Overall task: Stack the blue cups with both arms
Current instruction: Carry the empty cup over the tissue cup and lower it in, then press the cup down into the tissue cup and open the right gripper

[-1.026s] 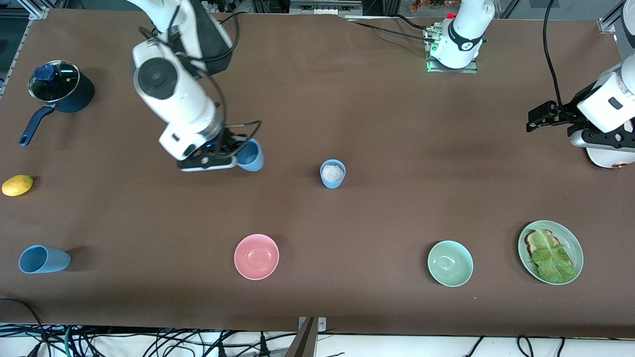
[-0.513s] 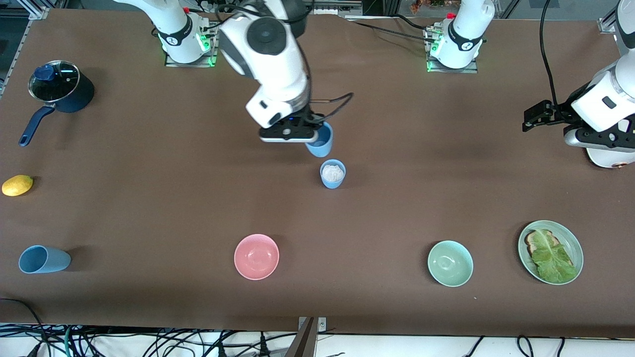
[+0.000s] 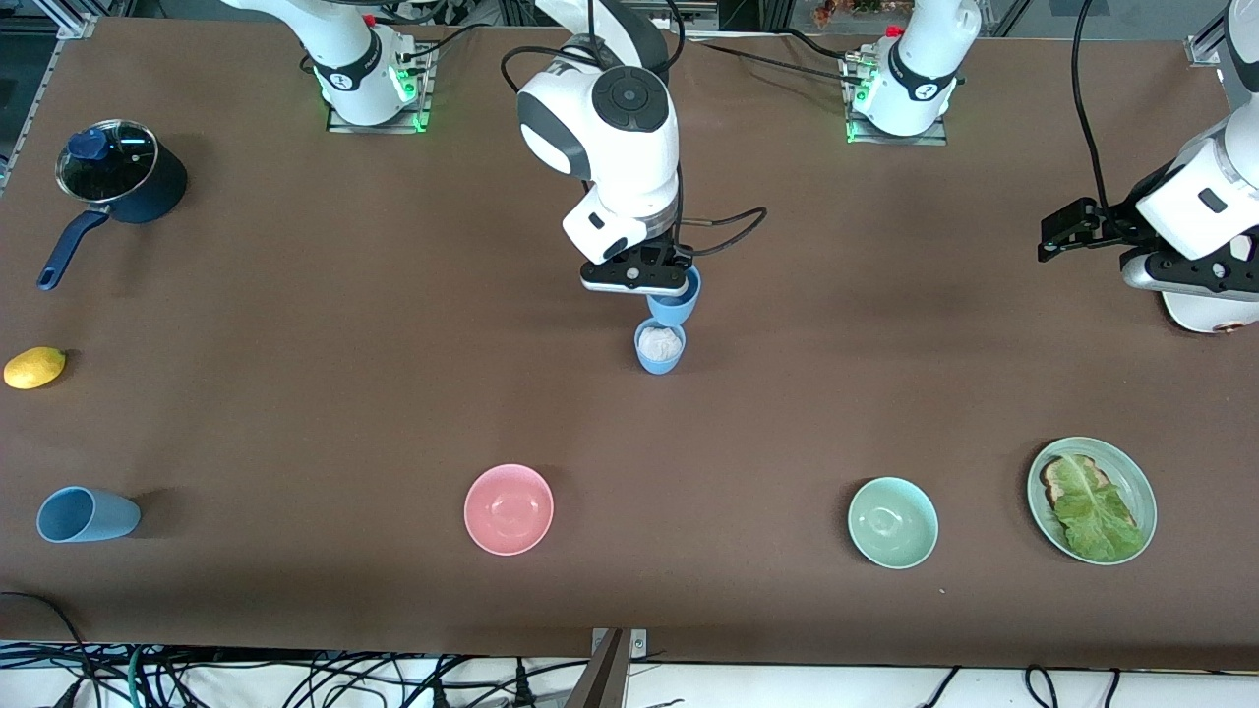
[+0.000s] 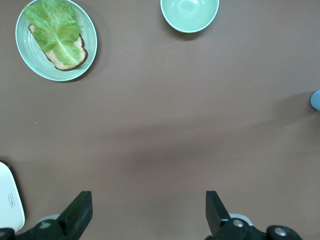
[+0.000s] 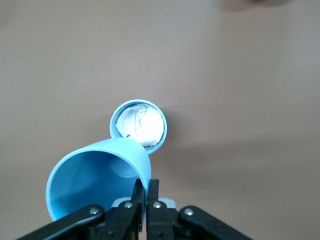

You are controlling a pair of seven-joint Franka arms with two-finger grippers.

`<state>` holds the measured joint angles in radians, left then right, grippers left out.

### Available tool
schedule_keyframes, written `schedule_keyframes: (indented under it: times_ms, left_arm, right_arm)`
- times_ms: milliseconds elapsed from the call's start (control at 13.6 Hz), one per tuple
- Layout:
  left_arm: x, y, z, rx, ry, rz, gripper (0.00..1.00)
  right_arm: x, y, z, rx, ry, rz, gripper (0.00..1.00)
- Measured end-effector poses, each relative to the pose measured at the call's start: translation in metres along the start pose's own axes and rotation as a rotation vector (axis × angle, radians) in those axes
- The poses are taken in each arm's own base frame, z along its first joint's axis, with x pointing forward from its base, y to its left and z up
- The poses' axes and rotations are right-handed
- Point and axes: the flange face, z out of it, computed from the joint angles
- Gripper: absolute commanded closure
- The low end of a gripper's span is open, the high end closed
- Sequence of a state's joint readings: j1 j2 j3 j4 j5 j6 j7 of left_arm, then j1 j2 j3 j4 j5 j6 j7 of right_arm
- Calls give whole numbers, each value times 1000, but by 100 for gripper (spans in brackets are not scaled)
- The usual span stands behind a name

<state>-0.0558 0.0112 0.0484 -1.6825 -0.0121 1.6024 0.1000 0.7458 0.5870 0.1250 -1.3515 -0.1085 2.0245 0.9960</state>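
Carrying cup point(image 3: 677, 305) in clamped right tool point(image 3: 657, 285) above filled cup point(image 3: 660, 346) | left tool point(image 3: 1067, 231) waits, spread empty | next: centre, lower.

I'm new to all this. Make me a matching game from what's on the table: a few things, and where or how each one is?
Things:
1. pink bowl
2. lemon
3. blue cup on its side
4. plate

States:
A. holds bread and lettuce
B. empty, upright
C. lying near the front camera's edge, at the right arm's end
D. yellow, near the pot

Pairs: 1-B, 2-D, 3-C, 4-A
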Motion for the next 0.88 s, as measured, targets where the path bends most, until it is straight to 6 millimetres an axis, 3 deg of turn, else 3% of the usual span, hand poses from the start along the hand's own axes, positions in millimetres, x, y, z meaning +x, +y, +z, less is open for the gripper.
schedule_keyframes:
  times_ms: [440,879]
  left_arm:
    - [1,0,1,0,-5,0,0]
    - [2,0,2,0,-6,0,0]
  right_arm:
    - [6,3,1,-23,37,-14,100]
    - [9,3,19,-26,33,-12,100]
